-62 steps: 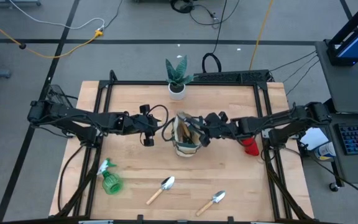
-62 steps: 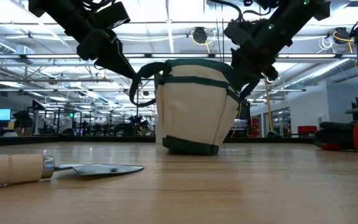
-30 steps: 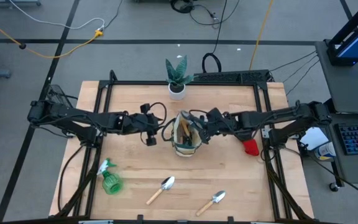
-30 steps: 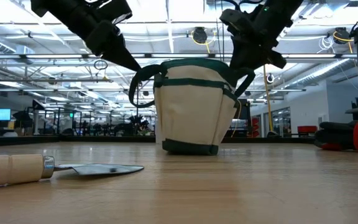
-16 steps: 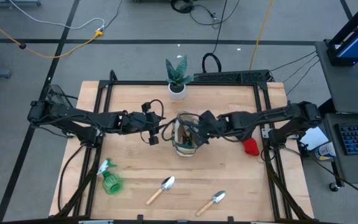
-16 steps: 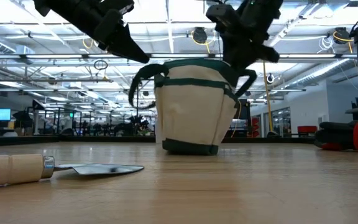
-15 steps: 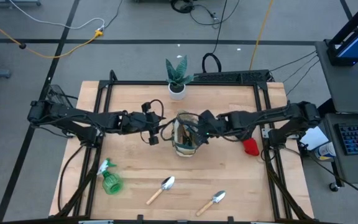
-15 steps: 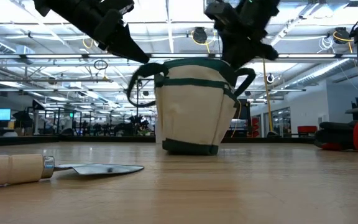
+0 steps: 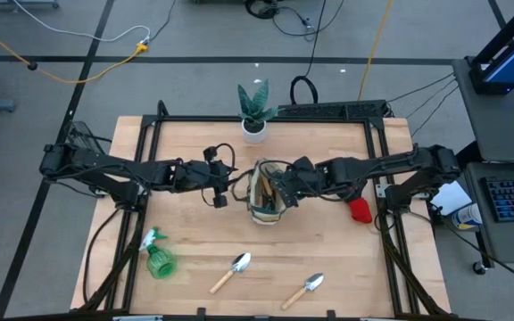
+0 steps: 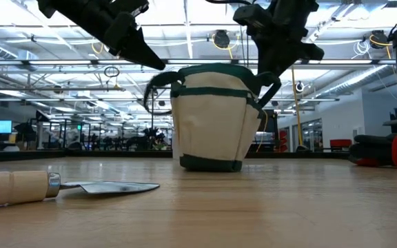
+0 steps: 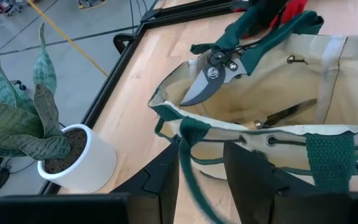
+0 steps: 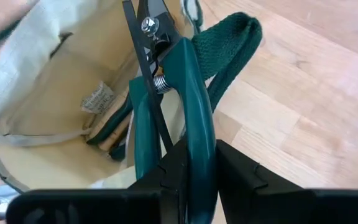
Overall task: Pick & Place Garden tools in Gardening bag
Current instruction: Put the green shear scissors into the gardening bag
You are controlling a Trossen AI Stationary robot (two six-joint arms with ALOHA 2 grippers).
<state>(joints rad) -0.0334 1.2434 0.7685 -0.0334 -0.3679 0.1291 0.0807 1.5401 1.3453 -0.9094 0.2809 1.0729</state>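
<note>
The beige gardening bag [image 9: 260, 214] with dark green trim stands upright at the table's middle, and it also shows in the low view [image 10: 216, 120]. My left gripper [image 9: 224, 185] is just left of the bag, part open around its left loop handle. My right gripper [image 9: 284, 185] is at the bag's right rim, shut on the green-handled pruners [image 12: 166, 93], whose blades [image 11: 194, 93] reach over the bag's mouth. A wood-handled tool [image 12: 114, 134] lies inside the bag. Two trowels [image 9: 232, 270] [image 9: 303, 290], the green spray bottle [image 9: 159, 259] and the red item [image 9: 359, 210] lie on the table. My left gripper has the bag's dark green loop handle [image 11: 186, 163] between its two fingers, slanting down from the table's left. The strap runs up from the bag's rim to the fingers, and the bag stands on the table. My right gripper pinches the pruners by their green handles [image 12: 197, 146] between its two fingers, which lie along the tool. It comes from the table's right, slanting down. The pruners are lifted clear, blades pointing away from the gripper into the bag's mouth.
A green plant in a white pot [image 9: 254, 127] stands at the far edge behind the bag. A trowel [image 10: 54, 186] lies close in the low view. A dark metal frame [image 9: 377, 134] borders the table.
My right gripper has carried the pruners slightly up at the bag's right rim. My left gripper has gone slightly up and toward the bag, still around the handle loop.
</note>
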